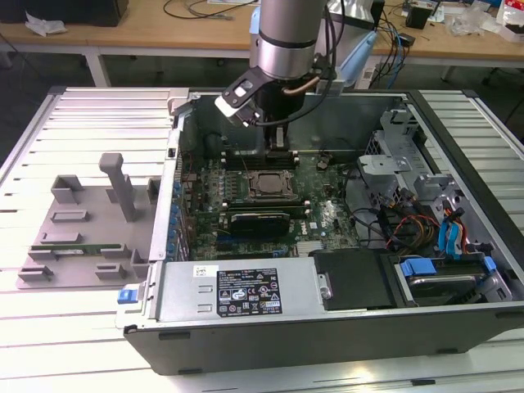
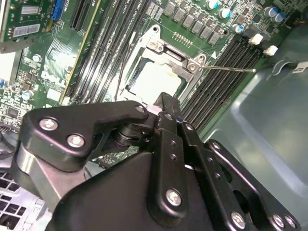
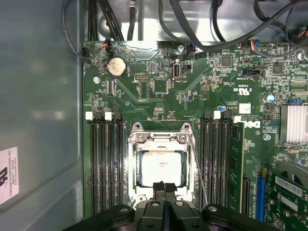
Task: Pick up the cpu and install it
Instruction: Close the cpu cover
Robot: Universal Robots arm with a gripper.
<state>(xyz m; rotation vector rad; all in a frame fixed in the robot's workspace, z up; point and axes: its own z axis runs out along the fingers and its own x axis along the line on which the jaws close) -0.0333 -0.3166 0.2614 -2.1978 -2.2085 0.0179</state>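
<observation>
The silver, cylindrical robot arm (image 1: 286, 41) reaches down into an open dark-grey metal computer case (image 1: 327, 332) that lies on its side on a pale slatted desk (image 1: 82, 106). Its black two-fingered tool (image 1: 278, 149) hangs low over the green motherboard (image 1: 321, 214), directly above the processor socket. In both wrist views the tool (image 3: 164, 185) (image 2: 166, 100) has its fingers pressed flat against each other, closed with nothing between them, and their tips stand just at one edge of the socket. The small, flat, square cpu with its pale silvery-grey metal top (image 3: 161, 165) (image 2: 156, 79) lies level inside the silvery metal socket frame (image 3: 156, 138) (the frame surrounds it on all sides), apart from the fingers rather than held by them. A thin bright wire lever (image 3: 199, 169) (image 2: 231, 69) runs along one side of the frame. Banks of long black memory slots (image 3: 107, 163) flank the socket on both sides, and a narrow green memory stick (image 3: 236, 163) stands in a slot on the lever's side. A round silver coin battery (image 3: 116, 67) sits further up the board. On the desk at the exterior view's left, just beside the case, lies a grey moulded plastic holder (image 1: 74, 205) with an upright post
</observation>
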